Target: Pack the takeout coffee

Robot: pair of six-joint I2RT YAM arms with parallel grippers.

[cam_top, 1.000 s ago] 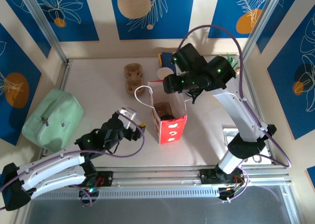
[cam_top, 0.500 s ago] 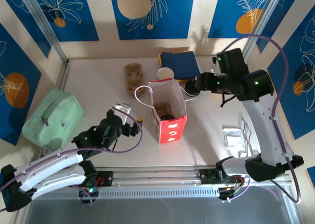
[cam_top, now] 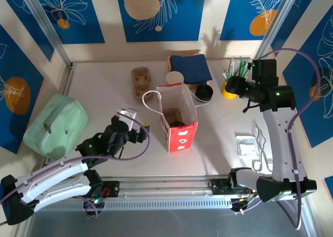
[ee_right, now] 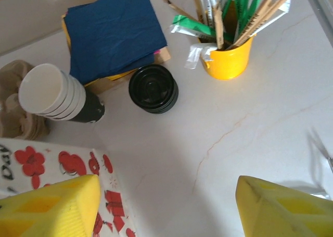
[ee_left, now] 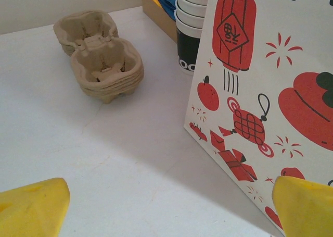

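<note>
Your right hand [ee_right: 166, 208] hangs open w/ nothing btwn its pads, over the back of the surface [cam_top: 104, 86], above a loose black lid [ee_right: 153, 88], a stack of cups [ee_right: 52, 94] and a yellow pot of stirrers [ee_right: 226, 65]. Your left hand [ee_left: 166, 211] is open and empty too, well above the table and near the side of the paper bag [cam_top: 179, 135]. The coffee [cam_top: 177, 124] looks to be down inside that bag, only its dark lid showing, so packing is prob. nearly done. Risks: the left hand nudges the tall, light bag and it tips w/ the cup inside; the right hand drops and clips the stirrers or cups; or you take the loose lid for the coffee.
</note>
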